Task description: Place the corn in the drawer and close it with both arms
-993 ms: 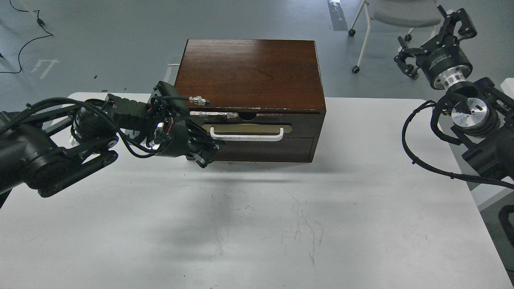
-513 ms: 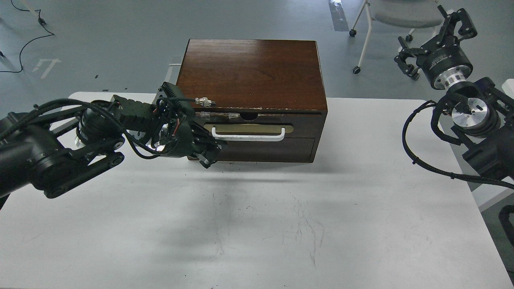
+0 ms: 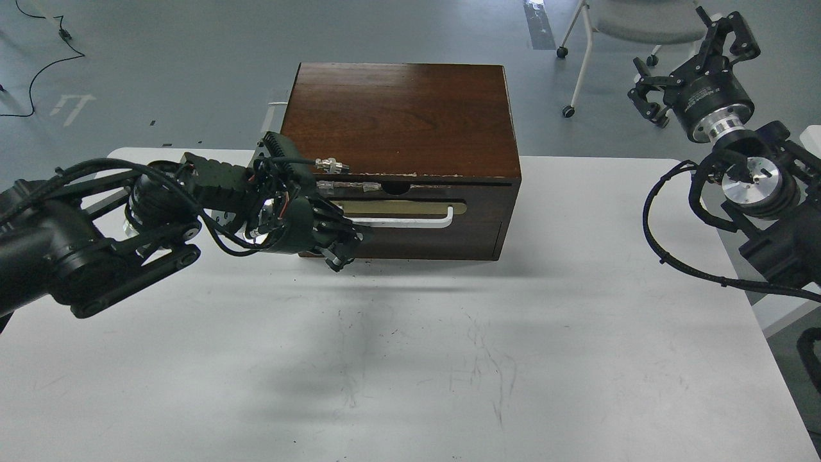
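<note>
The drawer (image 3: 478,207) sits in the top of the dark wood cabinet (image 3: 397,115), pushed almost flush, with only its taped top edge showing. Its white bar handle (image 3: 410,223) runs under the beige plate. My left gripper (image 3: 343,244) is against the drawer front at the handle's left end and covers that end. Its fingers are dark and bunched, so I cannot tell their state. My right gripper (image 3: 689,58) is open and empty, raised high at the far right, well away from the cabinet. The corn is not in view.
The cabinet stands at the back middle of the white table (image 3: 449,333). A wheeled chair (image 3: 641,19) stands on the floor behind the right arm. A black cable (image 3: 38,70) lies on the floor at the far left.
My left gripper has moved right along the drawer front and now covers the handle's left end. The drawer's taped edge shows a little less. The right arm has barely moved.
</note>
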Motion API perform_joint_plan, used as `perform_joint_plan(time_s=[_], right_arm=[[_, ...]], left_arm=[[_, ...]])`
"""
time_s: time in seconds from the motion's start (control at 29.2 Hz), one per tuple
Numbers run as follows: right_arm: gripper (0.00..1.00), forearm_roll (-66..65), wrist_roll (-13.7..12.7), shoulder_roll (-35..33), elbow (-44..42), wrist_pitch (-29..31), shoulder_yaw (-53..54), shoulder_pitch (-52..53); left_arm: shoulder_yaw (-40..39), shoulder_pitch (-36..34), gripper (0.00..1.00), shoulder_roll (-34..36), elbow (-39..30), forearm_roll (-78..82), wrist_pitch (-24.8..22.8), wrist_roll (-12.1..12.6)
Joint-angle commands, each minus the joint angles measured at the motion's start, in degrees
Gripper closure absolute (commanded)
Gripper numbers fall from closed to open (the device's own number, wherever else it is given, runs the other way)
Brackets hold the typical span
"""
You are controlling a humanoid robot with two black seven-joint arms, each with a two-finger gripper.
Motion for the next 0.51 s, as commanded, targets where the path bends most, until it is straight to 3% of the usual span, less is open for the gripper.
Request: perform_joint_plan(time_s=[0.0, 0.48], right_arm=[[0.00, 0.0, 0.1, -0.1, 0.0, 0.0, 0.0, 0.0], [0.00, 0.0, 0.0, -0.1, 0.0, 0.0, 0.0, 0.0]], left_arm=[[-0.1, 0.0, 1.00, 0.0, 0.1, 0.0, 0.0, 0.1], [-0.2, 0.1, 1.00, 0.2, 1.2, 0.0, 1.1, 0.0]])
